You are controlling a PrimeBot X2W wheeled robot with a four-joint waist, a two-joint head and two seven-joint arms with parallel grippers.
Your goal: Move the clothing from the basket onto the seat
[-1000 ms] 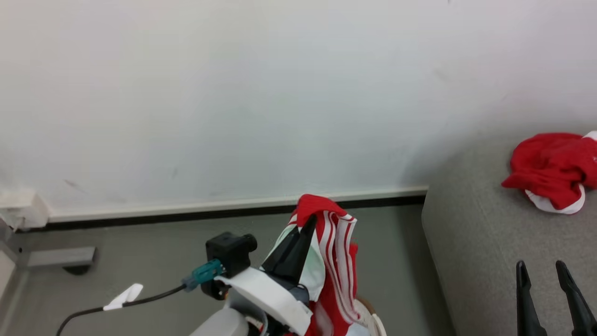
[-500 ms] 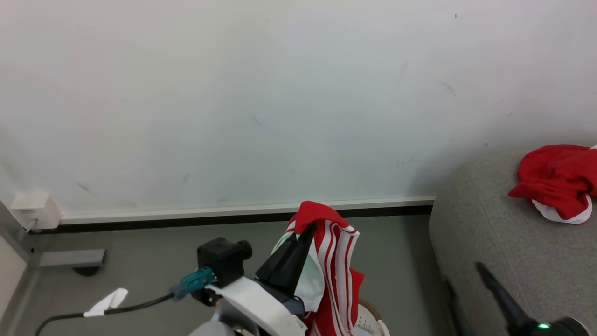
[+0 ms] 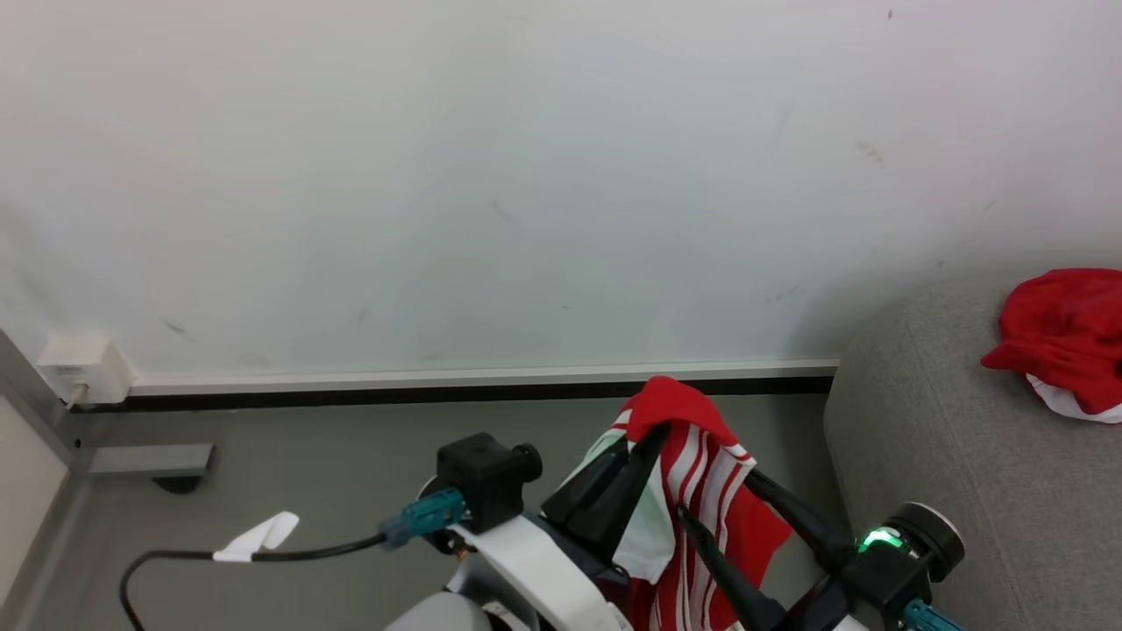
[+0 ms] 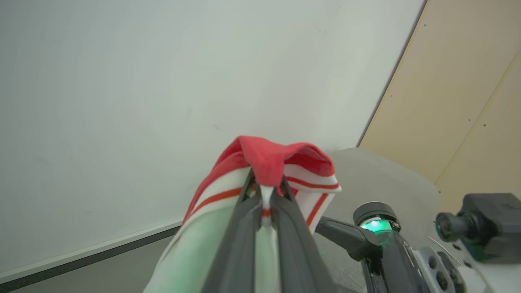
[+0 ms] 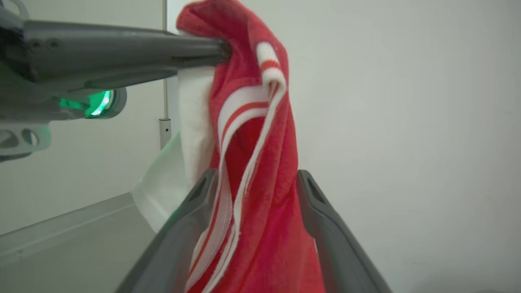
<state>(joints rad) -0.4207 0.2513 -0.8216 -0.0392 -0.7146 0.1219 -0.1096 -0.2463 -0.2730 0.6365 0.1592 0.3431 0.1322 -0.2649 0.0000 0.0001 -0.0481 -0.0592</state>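
The clothing (image 3: 701,464) in play, a red piece with red-and-white striped edging, is hanging in the air from the left gripper (image 3: 656,431), above the floor and just left of the sofa (image 3: 947,456). The left gripper is pinching fully shut on a fold at the top of the piece. In the left wrist view the cloth is bunching over the closed tips and draping down both sides.

The right gripper (image 3: 715,495) is standing wide open and holding nothing. Its two fingers are straddling the hanging cloth below the pinch, one on each side, as the right wrist view is showing plainly. Whether either finger is touching the fabric I cannot tell.

The piece's long axis is running straight down from the left tips, and the right fingers are reaching across it from the sofa side, roughly square to that axis. So the cloth is lying right in the open gap, and the right arm is the one nearer the sofa, off to the robot's right. A handover is looking likely: closing the right fingers on the cloth, then loosening the left. The risk is a thin grab on the striped edge alone, letting the piece slip.

A second red heap (image 3: 1069,337) is lying on the sofa, well apart from both grippers, so the task is looking partly done.
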